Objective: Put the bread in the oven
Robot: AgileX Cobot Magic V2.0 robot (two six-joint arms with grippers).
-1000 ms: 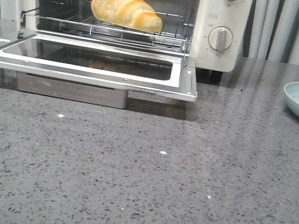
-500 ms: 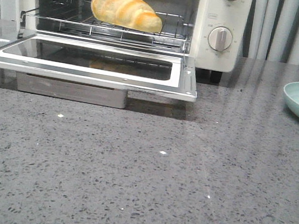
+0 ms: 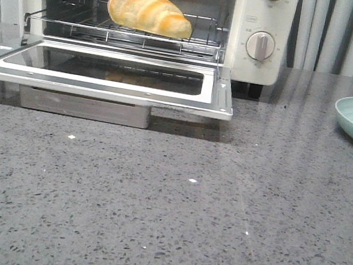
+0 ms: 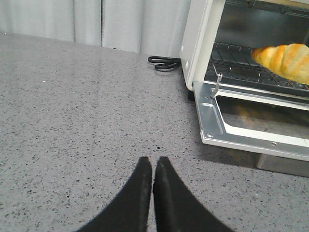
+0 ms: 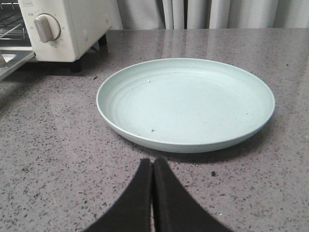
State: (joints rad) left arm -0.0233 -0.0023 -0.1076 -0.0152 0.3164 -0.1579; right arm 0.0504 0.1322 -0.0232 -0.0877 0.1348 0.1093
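Grey speckled stone countertop [image 3: 168, 225]; cream-white oven [image 3: 259, 58] standing on black feet at the back left; pale green plate [image 5: 186, 104] resting well to its right; black cable [image 4: 164, 63] lying coiled beside the oven.

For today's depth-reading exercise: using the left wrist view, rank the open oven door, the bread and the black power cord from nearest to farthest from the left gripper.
From the left gripper:
1. Oven door, lying open and flat, its corner closest.
2. Bread, on the wire rack inside the oven, past the door.
3. Black power cord, coiled on the counter beside the oven, near the curtain.
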